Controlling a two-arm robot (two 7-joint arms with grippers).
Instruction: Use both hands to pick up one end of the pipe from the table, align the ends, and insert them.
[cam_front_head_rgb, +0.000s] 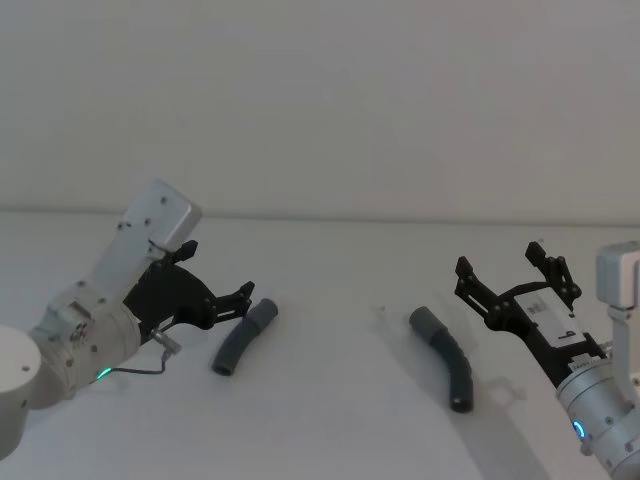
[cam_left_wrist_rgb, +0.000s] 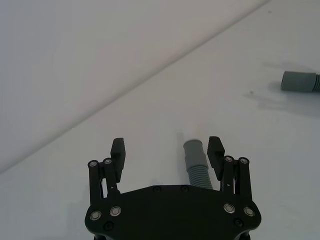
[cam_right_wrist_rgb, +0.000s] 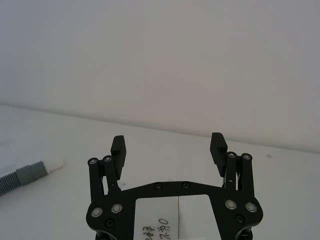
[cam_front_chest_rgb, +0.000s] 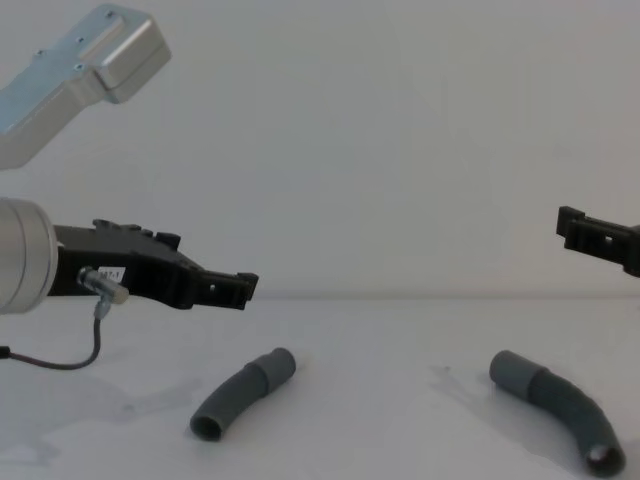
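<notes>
Plain white table (cam_front_head_rgb: 330, 270). The left gripper (cam_front_head_rgb: 238, 300) has fingers spread and hovers near the collared end of the left pipe piece (cam_front_head_rgb: 243, 335). The right gripper (cam_front_head_rgb: 500, 262) is also spread, raised clear of the right pipe piece (cam_front_head_rgb: 446, 355). Both pieces lie on the table, well apart.

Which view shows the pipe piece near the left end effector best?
The chest view: the left pipe piece lies whole on the table, clear below the left end effector. The head view also shows it whole, from above. The left wrist view has its collared end beside one finger, the rest hidden.
</notes>
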